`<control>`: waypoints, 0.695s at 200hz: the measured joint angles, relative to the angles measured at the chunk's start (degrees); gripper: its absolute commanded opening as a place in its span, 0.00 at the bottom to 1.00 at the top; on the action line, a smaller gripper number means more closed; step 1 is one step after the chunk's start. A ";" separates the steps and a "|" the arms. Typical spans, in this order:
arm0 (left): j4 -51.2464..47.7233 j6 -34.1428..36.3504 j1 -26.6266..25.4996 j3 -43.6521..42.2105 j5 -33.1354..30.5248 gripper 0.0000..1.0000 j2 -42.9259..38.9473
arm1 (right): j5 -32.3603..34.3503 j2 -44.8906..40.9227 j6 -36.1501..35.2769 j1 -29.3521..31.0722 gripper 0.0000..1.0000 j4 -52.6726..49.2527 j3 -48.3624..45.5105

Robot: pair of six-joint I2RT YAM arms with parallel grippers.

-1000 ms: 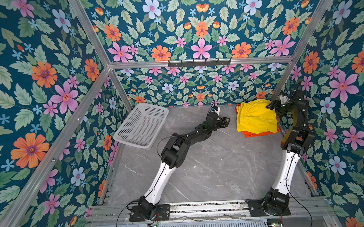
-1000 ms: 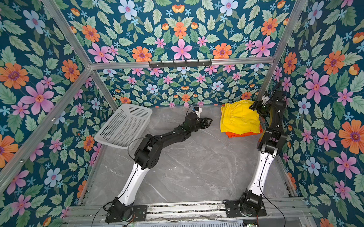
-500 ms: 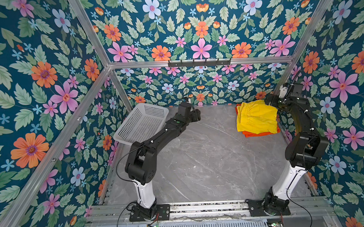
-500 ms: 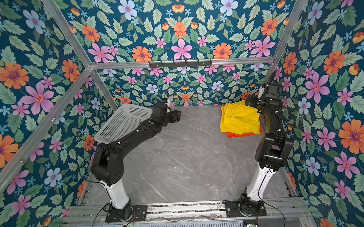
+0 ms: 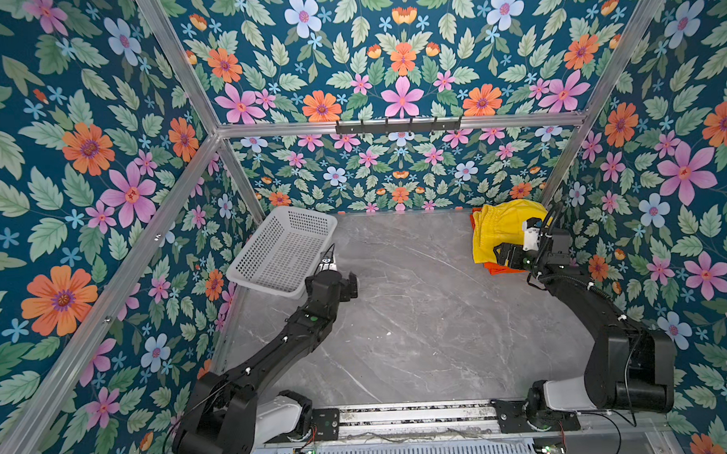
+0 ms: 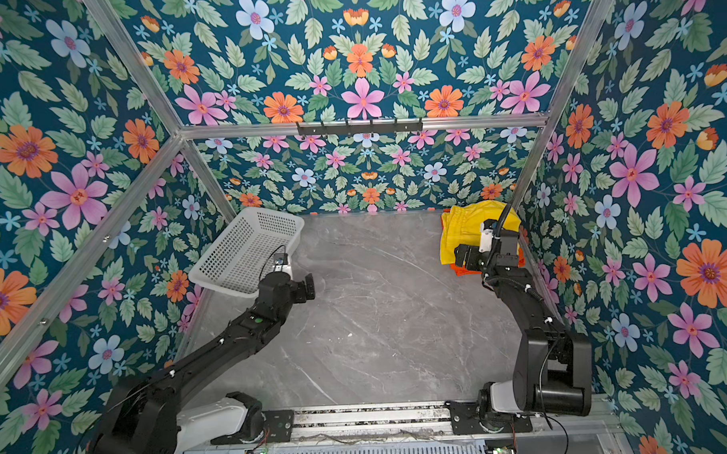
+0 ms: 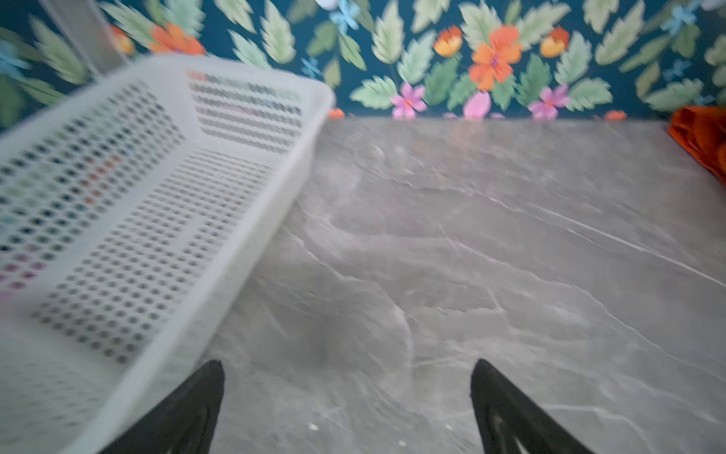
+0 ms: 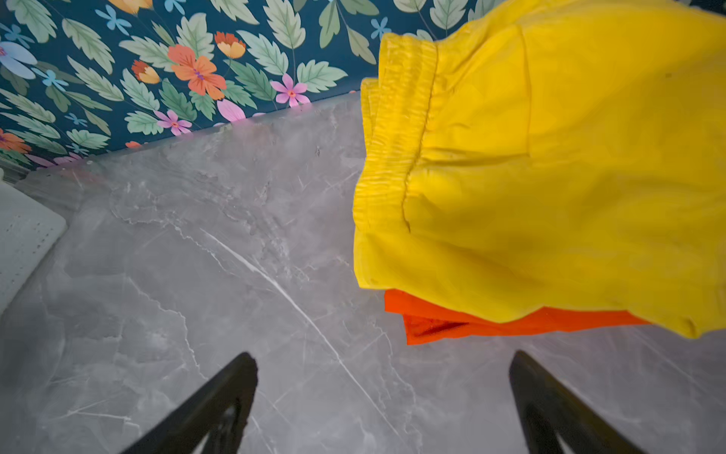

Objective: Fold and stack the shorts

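Observation:
The yellow shorts (image 5: 499, 225) (image 6: 466, 228) lie folded on top of the orange shorts (image 5: 498, 270) (image 6: 459, 271) in the back right corner of the table. In the right wrist view the yellow shorts (image 8: 550, 177) cover most of the orange shorts (image 8: 444, 324), which stick out at one edge. My right gripper (image 5: 500, 254) (image 6: 459, 254) (image 8: 383, 355) hangs open at the near edge of this stack, nothing between its fingers. My left gripper (image 5: 352, 284) (image 6: 310, 287) (image 7: 347, 365) is open and empty beside the basket, far from the shorts. A bit of the orange shorts (image 7: 699, 133) shows in the left wrist view.
A white perforated basket (image 5: 268, 286) (image 6: 231, 289) (image 7: 275, 220) (image 8: 23, 236) leans tilted against the left wall at the back left. Grey marble tabletop (image 5: 419, 317) lies between the arms. Flowered walls close in on three sides, and a black hook rail (image 5: 398, 125) hangs on the back wall.
My left gripper has pulled away from the shorts, leftward and toward the front beside the basket, and its jaws opened wider. My right gripper drew back from over the stack to its near edge.

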 measured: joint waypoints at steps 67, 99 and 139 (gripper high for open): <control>34.25 7.96 10.47 -18.71 -2.91 1.00 9.68 | 3.04 -6.16 -0.52 0.04 0.99 17.86 -20.33; 47.45 11.87 14.08 -15.87 1.31 1.00 20.59 | 2.64 0.00 -0.61 0.09 0.99 28.37 -23.69; 55.19 10.36 21.03 -14.75 6.21 1.00 28.55 | 2.12 4.74 -1.49 1.51 0.99 43.10 -28.81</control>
